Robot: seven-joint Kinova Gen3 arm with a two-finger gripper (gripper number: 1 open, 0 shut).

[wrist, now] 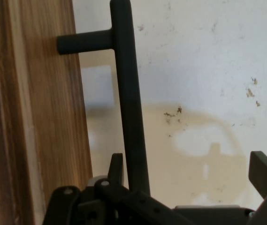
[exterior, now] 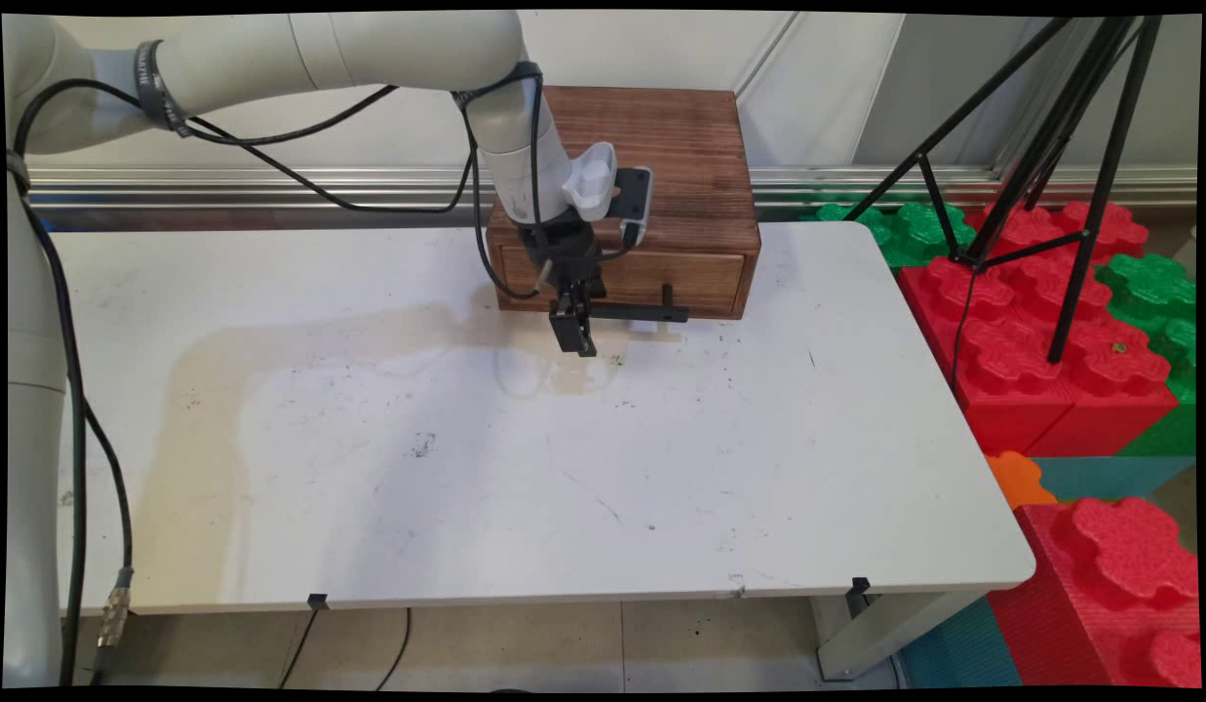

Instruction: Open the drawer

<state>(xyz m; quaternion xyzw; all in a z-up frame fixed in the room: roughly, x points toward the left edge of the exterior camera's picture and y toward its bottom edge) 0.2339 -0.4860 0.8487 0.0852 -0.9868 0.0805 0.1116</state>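
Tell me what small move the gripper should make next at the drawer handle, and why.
Probably close the fingers. The gripper is open, and the black bar handle of the wooden drawer box already runs between its fingers, nearer one finger, so closing should grip it.

Brown wood, black metal, white tabletop.
Dark brown streaky-grained wooden box [exterior: 651, 175], paler drawer front [exterior: 627, 278] with a matte black handle [wrist: 128, 108]; black fingers [wrist: 263, 173]; white tabletop [exterior: 525, 468] with a tan stain [exterior: 369, 336] and dark specks; red and green blocks [exterior: 1051, 322].

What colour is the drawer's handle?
Black. The handle shows best in the hand view.
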